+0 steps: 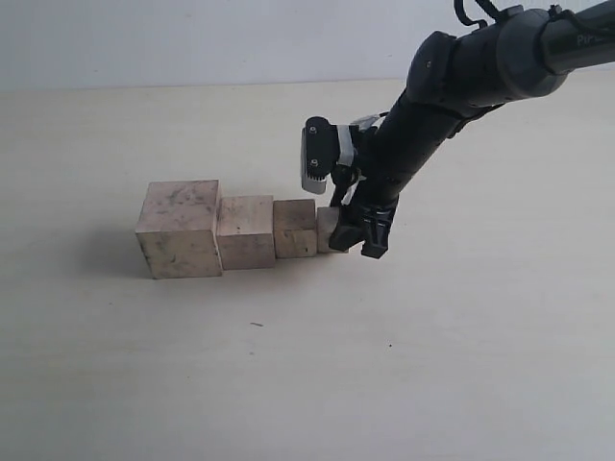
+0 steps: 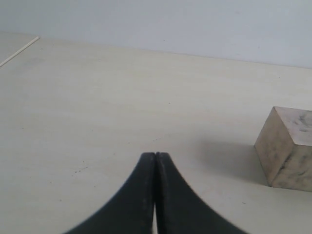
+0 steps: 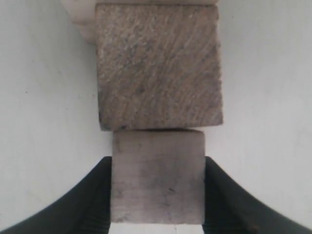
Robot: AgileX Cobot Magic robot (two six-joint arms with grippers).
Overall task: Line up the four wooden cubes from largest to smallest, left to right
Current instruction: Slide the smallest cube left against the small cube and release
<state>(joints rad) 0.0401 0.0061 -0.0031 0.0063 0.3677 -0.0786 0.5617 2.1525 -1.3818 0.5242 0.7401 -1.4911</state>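
Note:
Four wooden cubes stand in a row on the pale table. The largest cube (image 1: 180, 229) (image 2: 287, 147) is at the left, then the second cube (image 1: 246, 232), then the third cube (image 1: 295, 228) (image 3: 158, 66). The smallest cube (image 1: 328, 230) (image 3: 157, 176) sits at the right end, touching the third. My right gripper (image 1: 354, 233) (image 3: 157, 187) is shut on the smallest cube, one finger on each side. My left gripper (image 2: 155, 155) is shut on nothing, off to the side of the largest cube; it does not show in the exterior view.
The pale table top (image 1: 432, 365) spreads all round the row. The right arm (image 1: 452, 86) comes down from the upper right. A table edge (image 2: 19, 50) shows in the left wrist view.

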